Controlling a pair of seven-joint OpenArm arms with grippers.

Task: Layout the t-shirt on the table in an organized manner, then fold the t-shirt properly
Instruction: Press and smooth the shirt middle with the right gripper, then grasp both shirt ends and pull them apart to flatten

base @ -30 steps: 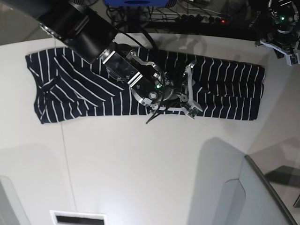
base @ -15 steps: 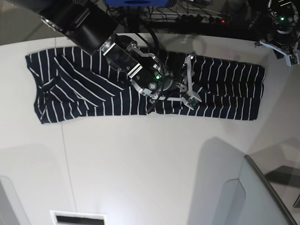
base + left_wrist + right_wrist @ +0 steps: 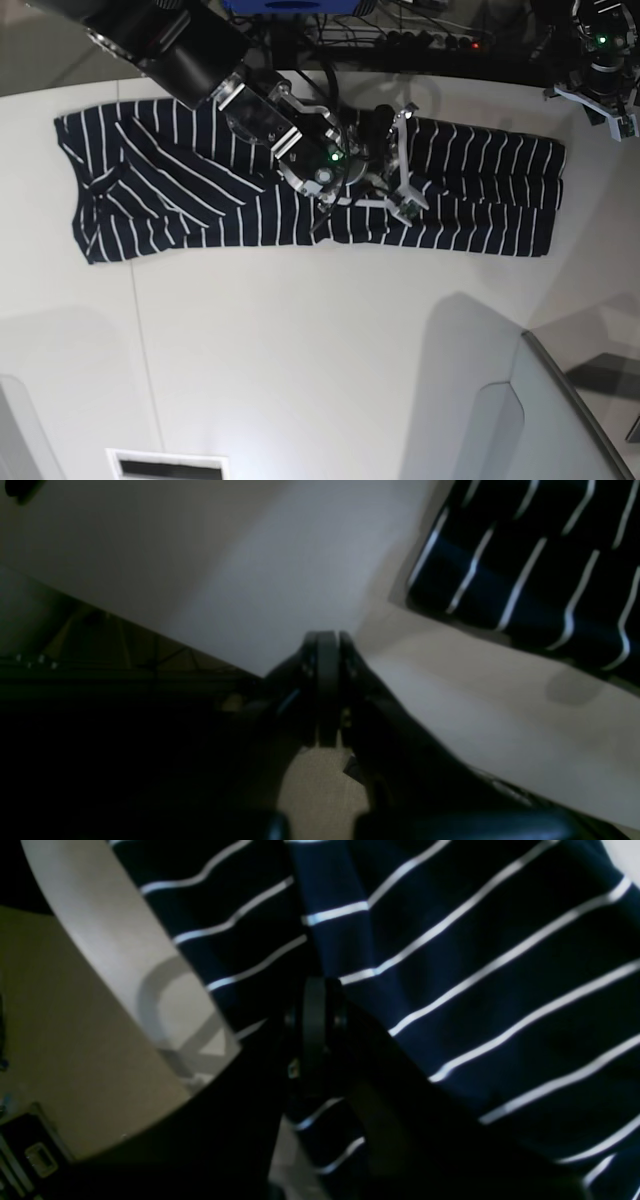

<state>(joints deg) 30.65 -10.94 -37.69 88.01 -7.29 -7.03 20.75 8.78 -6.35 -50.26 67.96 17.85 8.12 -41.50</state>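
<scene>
The navy white-striped t-shirt (image 3: 200,185) lies as a long folded strip across the far half of the white table (image 3: 300,350). My right gripper (image 3: 380,125) reaches in from the upper left to the shirt's far edge near its middle. In the right wrist view its fingers (image 3: 320,1005) are pressed together on a fold of the t-shirt (image 3: 450,965), beside the table's curved edge (image 3: 90,915). My left gripper (image 3: 598,100) hangs at the far right, off the shirt. It is shut and empty (image 3: 327,645) over the table edge (image 3: 275,555), with the t-shirt's corner (image 3: 525,565) nearby.
Cables and a power strip (image 3: 440,40) run behind the table's far edge. A grey curved panel (image 3: 560,420) rises at the front right, and a white slotted plate (image 3: 165,465) sits at the front left. A thin seam (image 3: 140,330) crosses the tabletop.
My right gripper has shifted a little over the shirt and has closed on the fabric. The left arm has stayed still.
</scene>
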